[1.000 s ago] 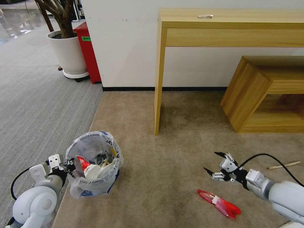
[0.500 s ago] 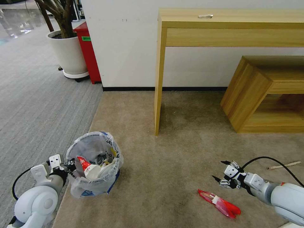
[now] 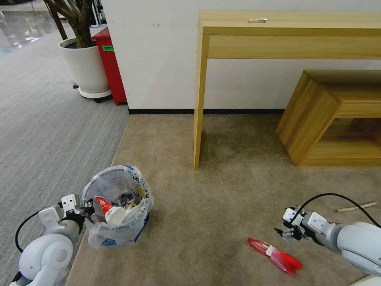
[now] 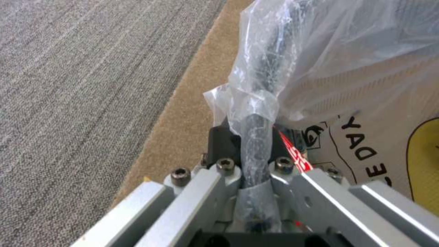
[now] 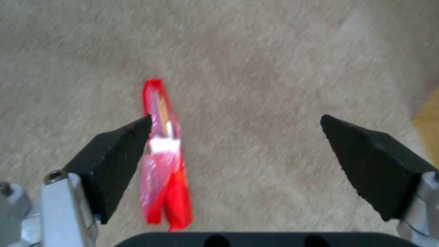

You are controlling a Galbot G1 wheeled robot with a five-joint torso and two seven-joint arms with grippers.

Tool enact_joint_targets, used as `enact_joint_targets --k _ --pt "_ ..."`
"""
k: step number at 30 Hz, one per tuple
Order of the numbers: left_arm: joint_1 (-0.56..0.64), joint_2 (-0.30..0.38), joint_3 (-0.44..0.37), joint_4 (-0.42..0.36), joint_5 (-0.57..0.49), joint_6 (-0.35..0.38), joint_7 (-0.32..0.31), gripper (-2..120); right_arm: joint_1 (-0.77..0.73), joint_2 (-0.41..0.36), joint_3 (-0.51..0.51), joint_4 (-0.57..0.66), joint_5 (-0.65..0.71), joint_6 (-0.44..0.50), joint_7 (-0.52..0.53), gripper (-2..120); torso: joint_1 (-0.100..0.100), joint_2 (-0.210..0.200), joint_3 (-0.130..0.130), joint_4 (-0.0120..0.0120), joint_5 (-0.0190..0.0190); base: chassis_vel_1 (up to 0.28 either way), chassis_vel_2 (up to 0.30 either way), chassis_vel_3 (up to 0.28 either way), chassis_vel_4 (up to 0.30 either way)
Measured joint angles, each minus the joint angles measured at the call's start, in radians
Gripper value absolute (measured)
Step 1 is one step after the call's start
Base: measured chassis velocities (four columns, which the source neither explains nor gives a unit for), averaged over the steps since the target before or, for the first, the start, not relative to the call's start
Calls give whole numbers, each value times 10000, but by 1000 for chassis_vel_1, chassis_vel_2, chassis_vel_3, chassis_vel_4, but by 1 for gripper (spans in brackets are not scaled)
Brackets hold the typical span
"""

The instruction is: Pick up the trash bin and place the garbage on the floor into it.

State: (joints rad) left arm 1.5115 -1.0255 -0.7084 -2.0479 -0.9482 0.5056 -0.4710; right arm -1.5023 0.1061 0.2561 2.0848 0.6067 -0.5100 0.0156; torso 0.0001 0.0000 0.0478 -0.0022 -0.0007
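The trash bin [image 3: 119,222], lined with a crinkled clear bag, stands on the tan carpet at the lower left with litter inside. My left gripper [image 3: 85,208] is shut on its near rim; the left wrist view shows the bag-covered rim [image 4: 256,137] clamped between the jaws. A red wrapper [image 3: 276,255] lies on the carpet at the lower right, and a wooden stick [image 3: 356,207] lies farther right. My right gripper [image 3: 283,231] hangs open high above and beyond the wrapper. In the right wrist view the red wrapper [image 5: 164,161] lies beside one black fingertip [image 5: 114,154].
A tall wooden desk leg [image 3: 199,119] stands mid-floor, with a low wooden shelf unit [image 3: 317,119] to its right against the wall. A potted plant [image 3: 85,67] and a red box [image 3: 109,63] stand at the far left. Grey carpet [image 3: 39,131] borders the tan one.
My right gripper has dropped lower and drawn back toward me, ending still well above the red wrapper. The left gripper and the bin have stayed where they were.
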Motion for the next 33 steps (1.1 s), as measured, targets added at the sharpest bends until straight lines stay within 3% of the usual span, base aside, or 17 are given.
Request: enact_joint_targets --k 9,15,18,22,33 --pt "50 -129 -11 19 149 -55 50 0 220 244 -316 187 449 -1154 -201 99 1 0 0 0 -2 0 0 0 0" --pt "103 -147 -30 15 174 -64 55 0 363 452 -656 139 271 -1003 -207 100 0 0 0 0 -1 0 0 0 0" --pt "134 -156 -92 -76 174 -68 48 0 1329 803 -1975 -245 139 -932 121 100 1 0 0 -2 -2 0 0 0 0" --pt "165 -191 -104 -156 180 -69 37 0 2114 1071 -2837 -598 149 -850 160 100 1 0 0 2 1 0 0 0 0" --pt "137 -239 -35 -222 250 -30 9 0 2419 1982 -3265 -1688 -258 -415 223 100 1 0 0 0 0 0 0 0 0"
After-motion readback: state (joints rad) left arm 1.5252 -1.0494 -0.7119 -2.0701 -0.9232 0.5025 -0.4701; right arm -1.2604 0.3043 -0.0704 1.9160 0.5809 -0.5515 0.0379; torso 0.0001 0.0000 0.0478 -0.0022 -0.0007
